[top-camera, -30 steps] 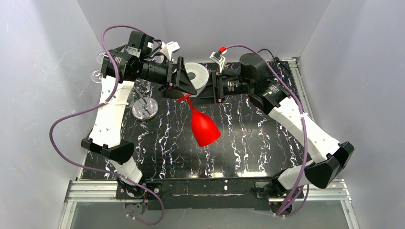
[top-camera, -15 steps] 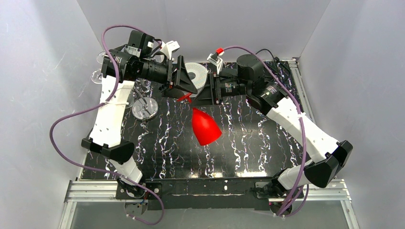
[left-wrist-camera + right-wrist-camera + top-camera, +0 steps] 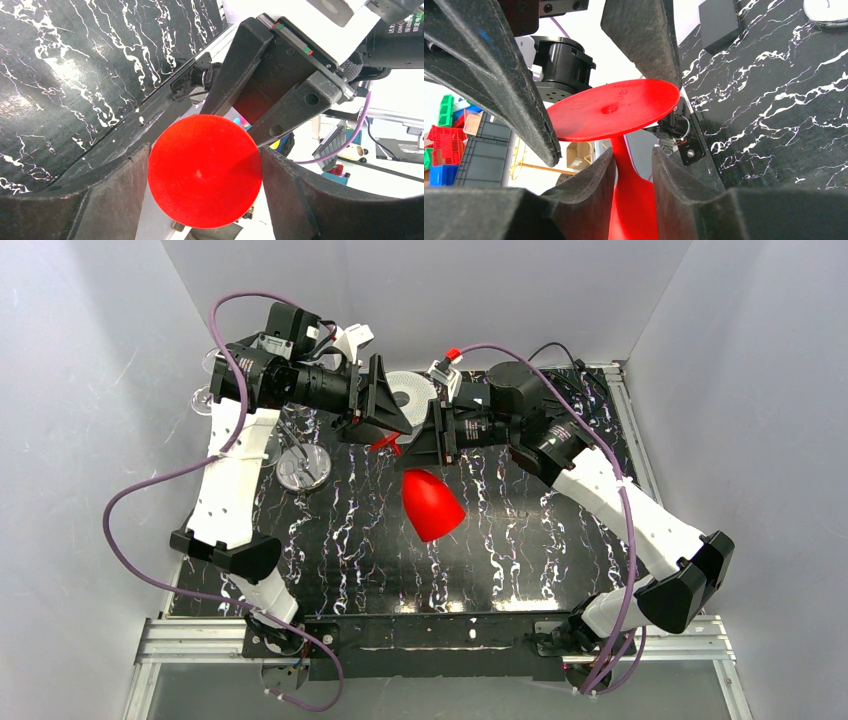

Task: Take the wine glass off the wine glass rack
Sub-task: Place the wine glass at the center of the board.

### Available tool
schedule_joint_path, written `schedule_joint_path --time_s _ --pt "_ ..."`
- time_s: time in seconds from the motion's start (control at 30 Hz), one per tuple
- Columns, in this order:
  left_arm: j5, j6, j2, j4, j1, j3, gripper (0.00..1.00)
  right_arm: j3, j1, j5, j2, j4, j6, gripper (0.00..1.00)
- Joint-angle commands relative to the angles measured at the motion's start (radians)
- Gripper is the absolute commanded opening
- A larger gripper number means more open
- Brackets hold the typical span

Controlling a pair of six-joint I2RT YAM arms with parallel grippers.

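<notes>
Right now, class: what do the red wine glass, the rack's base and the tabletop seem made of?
Wine glass: probably plastic; saturated red, smooth soft sheen, moulding dimple in its foot.
Rack base: polished metal, likely chrome, mirror-bright.
Tabletop: glossy black with white veins; real marble or print, unclear.

White print is showing on the right arm's black motor housing [image 3: 400,35]: Chinese characters and "DM", the rest being too small to read.

We find the wine glass [image 3: 431,506] above the table's [image 3: 540,540] middle. At its nine o'clock stands the wine glass rack [image 3: 303,468]; at twelve o'clock, farther back, the spool [image 3: 412,392].
</notes>
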Motion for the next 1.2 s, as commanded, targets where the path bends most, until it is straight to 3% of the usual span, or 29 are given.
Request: schedule_joint_path --time_s 0.0,0.3,0.43,0.6,1.17 --pt "0.062 -0.005 -0.003 -0.051 0.007 0.029 0.68 -0.010 0.009 0.010 0.001 0.060 0.012 0.36" --pt "0.059 0.002 -0.004 -0.059 0.007 0.036 0.69 -0.007 0.016 0.012 0.005 0.055 0.019 0.02" --pt "0.047 0.010 -0.001 -0.070 0.007 0.042 0.77 -0.007 0.018 0.019 0.003 0.051 0.020 0.01" --pt "0.028 0.024 -0.001 -0.090 0.007 0.052 0.98 -0.004 0.019 0.024 0.002 0.043 0.019 0.01" --pt "-0.047 0.075 -0.055 -0.134 0.007 0.032 0.98 0.027 0.013 0.153 -0.002 -0.147 -0.018 0.01"
